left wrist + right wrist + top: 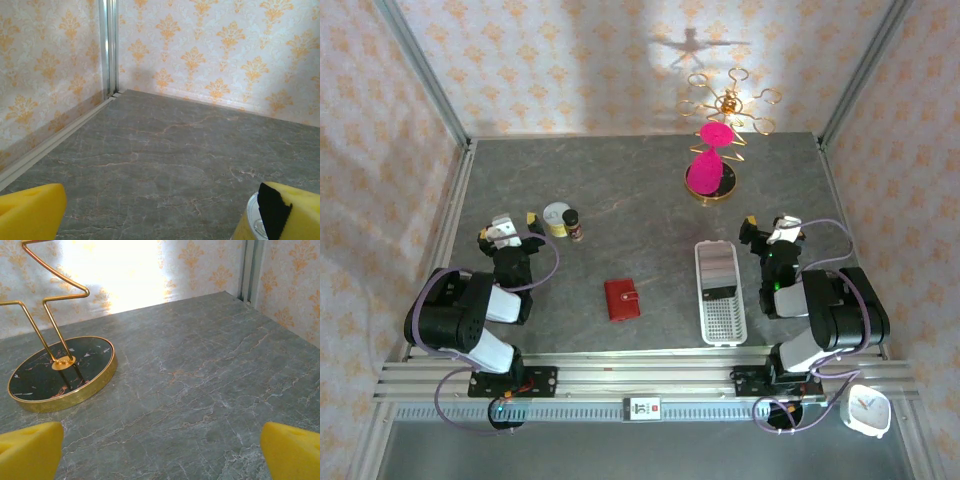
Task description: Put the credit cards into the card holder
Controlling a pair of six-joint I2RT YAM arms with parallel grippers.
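At lower centre of the top view the card holder (622, 299) lies folded; the credit cards (718, 272) sit right of it in the white tray (722, 323). With left gripper (507, 229) and right gripper (771, 229) both spread empty, we should pinch one card's edge first.

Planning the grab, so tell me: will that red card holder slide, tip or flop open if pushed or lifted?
The card holder lies flat on the smooth table, so a push would probably slide it, not tip it. Small and thin, it is likely light; being folded, it might gape when lifted.
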